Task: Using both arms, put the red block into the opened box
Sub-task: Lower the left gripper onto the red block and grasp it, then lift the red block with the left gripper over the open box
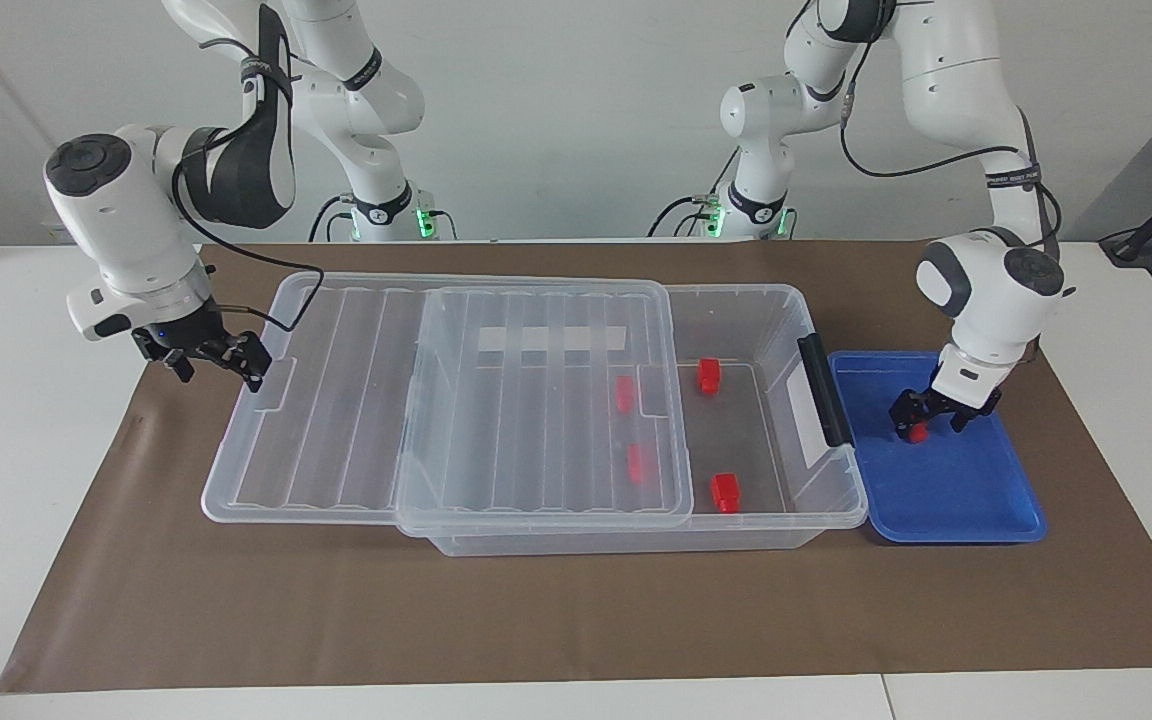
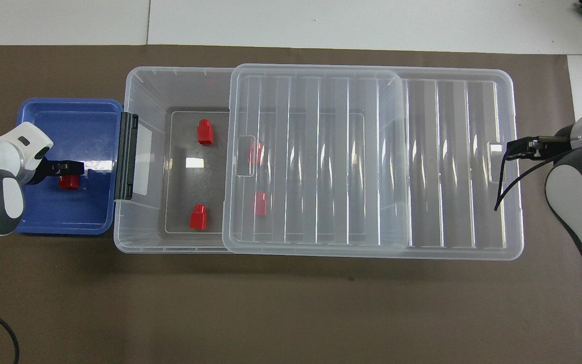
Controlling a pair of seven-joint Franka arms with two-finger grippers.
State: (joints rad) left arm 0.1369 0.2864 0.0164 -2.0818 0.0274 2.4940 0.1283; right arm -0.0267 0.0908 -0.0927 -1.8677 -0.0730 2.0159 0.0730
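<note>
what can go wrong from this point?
1. The left gripper is down around the red block in the blue tray, jaws open. Closing off-centre might squeeze the small block out sideways.
2. The lid covers most of the box; only the end by the black handle is uncovered. A drop too far in could land on the lid.
3. The right gripper is at the lid's overhanging end; if it slips, the lid may shift.
</note>
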